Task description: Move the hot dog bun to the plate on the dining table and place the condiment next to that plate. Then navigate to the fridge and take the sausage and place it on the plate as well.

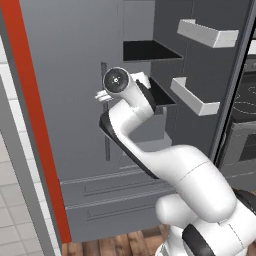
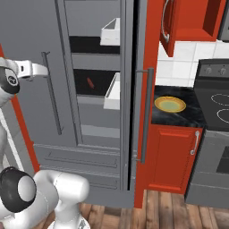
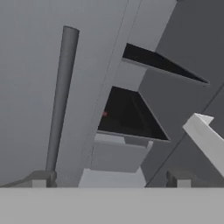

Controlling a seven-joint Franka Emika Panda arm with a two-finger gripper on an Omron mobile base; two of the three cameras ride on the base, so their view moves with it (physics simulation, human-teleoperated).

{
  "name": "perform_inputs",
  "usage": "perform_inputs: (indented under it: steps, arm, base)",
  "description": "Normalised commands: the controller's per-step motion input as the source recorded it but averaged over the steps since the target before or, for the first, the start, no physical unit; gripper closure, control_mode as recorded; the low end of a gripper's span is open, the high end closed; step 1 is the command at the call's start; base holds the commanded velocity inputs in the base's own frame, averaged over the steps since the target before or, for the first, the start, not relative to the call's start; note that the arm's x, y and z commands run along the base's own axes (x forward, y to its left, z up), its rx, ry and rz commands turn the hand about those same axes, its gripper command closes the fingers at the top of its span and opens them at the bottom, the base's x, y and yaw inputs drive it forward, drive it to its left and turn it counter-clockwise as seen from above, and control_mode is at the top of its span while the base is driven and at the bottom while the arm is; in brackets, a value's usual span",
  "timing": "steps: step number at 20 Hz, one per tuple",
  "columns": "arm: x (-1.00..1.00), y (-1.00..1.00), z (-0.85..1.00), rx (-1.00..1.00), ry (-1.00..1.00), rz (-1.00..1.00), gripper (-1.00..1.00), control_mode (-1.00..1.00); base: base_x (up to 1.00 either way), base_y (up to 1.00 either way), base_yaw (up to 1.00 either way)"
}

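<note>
The tall dark grey fridge [image 2: 31, 31] fills the scene, its left door closed and its right door swung open. The thin reddish sausage [image 2: 90, 83] lies on a dark inner shelf; in the hand view it is a small red speck [image 3: 104, 114] at that shelf's left end. My gripper [image 3: 110, 179] is open and empty, held in front of the closed left door beside its bar handle [image 3: 61, 96], short of the shelf. From the right base view the hand [image 2: 42, 69] points toward the opening. The hot dog bun, condiment and dining table are out of view.
White door shelves [image 1: 197, 97] jut from the open right door [image 2: 145, 112]. Lower drawers [image 1: 115, 200] sit beneath. A round yellow dish [image 2: 170, 104] rests on the black counter over red cabinets, next to the black stove [image 2: 214, 112]. Wood floor lies below.
</note>
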Motion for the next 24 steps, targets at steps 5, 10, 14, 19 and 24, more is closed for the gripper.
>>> perform_inputs:
  steps: [5, 10, 14, 19, 24]
  arm:
    - [0.32, 0.10, -0.14, 0.05, -0.09, 0.09, -1.00, -1.00]
    - [0.33, 0.16, -0.10, 0.08, -0.02, 0.11, -1.00, -1.00]
    - [0.43, 0.13, -0.04, 0.08, 0.00, 0.10, -1.00, -1.00]
    - [0.53, 0.10, -0.02, 0.01, 0.01, 0.07, -1.00, -1.00]
    - [0.67, 0.17, -0.01, 0.00, 0.09, 0.07, -1.00, -1.00]
  base:
    - [0.00, 0.00, 0.00]
    - [0.00, 0.00, 0.00]
    - [0.00, 0.00, 0.00]
    - [0.00, 0.00, 0.00]
    - [0.00, 0.00, 0.00]
